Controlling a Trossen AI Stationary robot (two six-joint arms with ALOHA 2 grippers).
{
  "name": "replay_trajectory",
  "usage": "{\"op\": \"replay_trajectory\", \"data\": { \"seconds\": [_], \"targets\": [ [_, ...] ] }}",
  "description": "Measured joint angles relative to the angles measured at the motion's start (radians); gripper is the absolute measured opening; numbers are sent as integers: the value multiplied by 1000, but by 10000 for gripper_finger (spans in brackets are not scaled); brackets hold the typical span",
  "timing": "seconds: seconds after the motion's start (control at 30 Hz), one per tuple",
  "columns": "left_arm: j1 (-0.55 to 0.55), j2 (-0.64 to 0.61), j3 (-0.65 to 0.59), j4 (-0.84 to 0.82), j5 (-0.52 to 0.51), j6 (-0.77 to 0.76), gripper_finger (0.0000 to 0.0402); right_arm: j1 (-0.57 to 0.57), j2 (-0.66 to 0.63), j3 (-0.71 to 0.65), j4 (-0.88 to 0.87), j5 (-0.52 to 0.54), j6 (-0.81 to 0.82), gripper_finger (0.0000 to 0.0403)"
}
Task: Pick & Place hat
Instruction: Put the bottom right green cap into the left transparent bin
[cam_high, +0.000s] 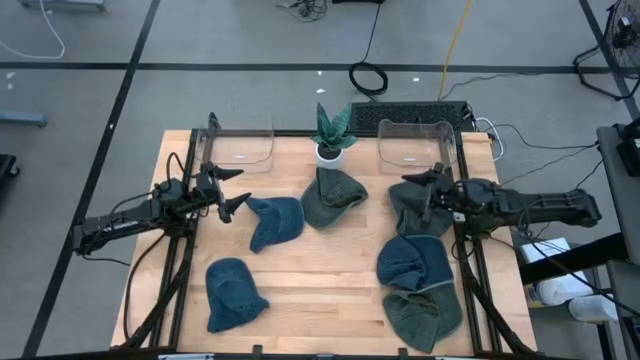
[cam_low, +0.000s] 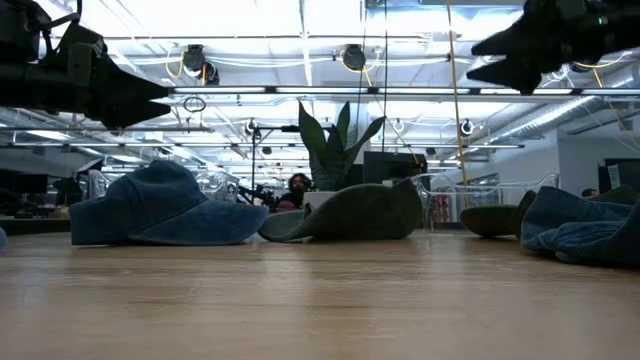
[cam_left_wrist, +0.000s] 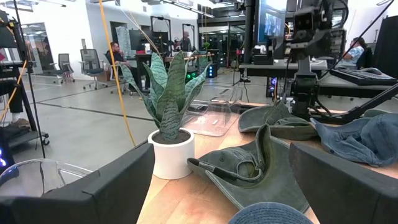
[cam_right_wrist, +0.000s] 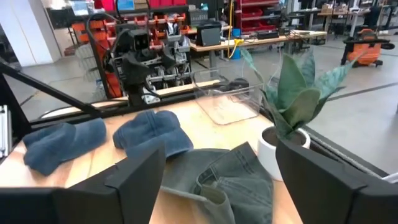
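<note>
A: Your bench (cam_high: 300, 290) carries six hats. Two green ones lie near the middle: one (cam_high: 333, 196) just before the plant (cam_high: 331, 133), one (cam_high: 415, 210) under your right arm. Two blue hats, (cam_high: 275, 220) and (cam_high: 233, 293), sit on the left; a blue one (cam_high: 414, 262) and a green one (cam_high: 422, 316) overlap at front right. Two clear bins, (cam_high: 240, 148) and (cam_high: 413, 146), stand at the back edge.

B: And your claws?

A: Your left claw (cam_high: 232, 190) hangs above the bench just left of the nearer blue hat, fingers wide apart, holding nothing. Your right claw (cam_high: 420, 186) hangs over the green hat on the right, fingers spread, empty too.
</note>
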Motion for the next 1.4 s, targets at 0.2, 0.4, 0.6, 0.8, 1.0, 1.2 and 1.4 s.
{"op": "replay_trajectory", "data": {
  "seconds": [0.2, 0.4, 0.6, 0.8, 1.0, 1.2, 1.4],
  "targets": [
    [0, 0, 0, 0, 0, 0, 379, 0, 72, 217, -209, 0, -14, 288],
    [0, 0, 0, 0, 0, 0, 379, 0, 155, 441, -435, -1, -29, 287],
    [0, 0, 0, 0, 0, 0, 379, 0, 250, 663, -616, 4, -36, 288],
    [0, 0, 0, 0, 0, 0, 379, 0, 383, 914, -822, 5, -34, 288],
    [0, 0, 0, 0, 0, 0, 379, 0, 520, 1115, -948, 3, -87, 288],
    [0, 0, 0, 0, 0, 0, 379, 0, 637, 1284, -1052, 0, -103, 288],
    [0, 0, 0, 0, 0, 0, 379, 0, 733, 1403, -1160, -4, -102, 288]
  ]
}}
